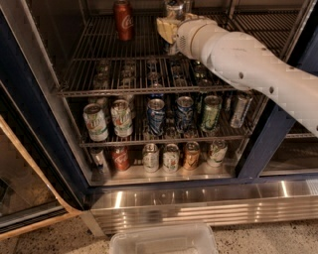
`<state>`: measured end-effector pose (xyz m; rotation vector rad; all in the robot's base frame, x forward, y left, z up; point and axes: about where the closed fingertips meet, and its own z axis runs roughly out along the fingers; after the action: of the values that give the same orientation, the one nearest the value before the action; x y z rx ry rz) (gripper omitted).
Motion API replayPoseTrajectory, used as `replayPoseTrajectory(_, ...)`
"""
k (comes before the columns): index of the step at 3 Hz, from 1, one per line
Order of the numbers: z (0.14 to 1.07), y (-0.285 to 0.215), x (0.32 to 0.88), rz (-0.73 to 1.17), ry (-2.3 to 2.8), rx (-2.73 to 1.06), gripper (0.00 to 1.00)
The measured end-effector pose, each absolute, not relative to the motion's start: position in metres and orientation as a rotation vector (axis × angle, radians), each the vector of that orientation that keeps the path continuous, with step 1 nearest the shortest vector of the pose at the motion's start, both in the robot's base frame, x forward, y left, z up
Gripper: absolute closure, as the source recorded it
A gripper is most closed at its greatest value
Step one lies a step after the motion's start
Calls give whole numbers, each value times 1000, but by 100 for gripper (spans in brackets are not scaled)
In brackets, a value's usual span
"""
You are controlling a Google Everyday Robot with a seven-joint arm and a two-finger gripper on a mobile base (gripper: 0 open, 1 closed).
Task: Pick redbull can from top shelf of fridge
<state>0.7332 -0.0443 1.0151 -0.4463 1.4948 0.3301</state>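
The redbull can (175,8) is held by my gripper above the top shelf (99,59) of the fridge (271,144). Only its silver top and upper body show at the upper edge of the view. My gripper (169,27) is at the end of the white arm (248,59), which reaches in from the right. It is closed on the can, just in front of and below its top. The can's lower part is hidden behind the gripper.
A red Coca-Cola can (122,20) stands on the top shelf to the left. Two lower racks (149,141) are crowded with cans. A ribbed steel base panel (198,203) runs below. A clear plastic bin (164,240) lies on the floor in front.
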Motion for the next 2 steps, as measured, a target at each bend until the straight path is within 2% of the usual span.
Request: replayPoseTrajectory(2,1015,-34,719,343,1491,-461,100)
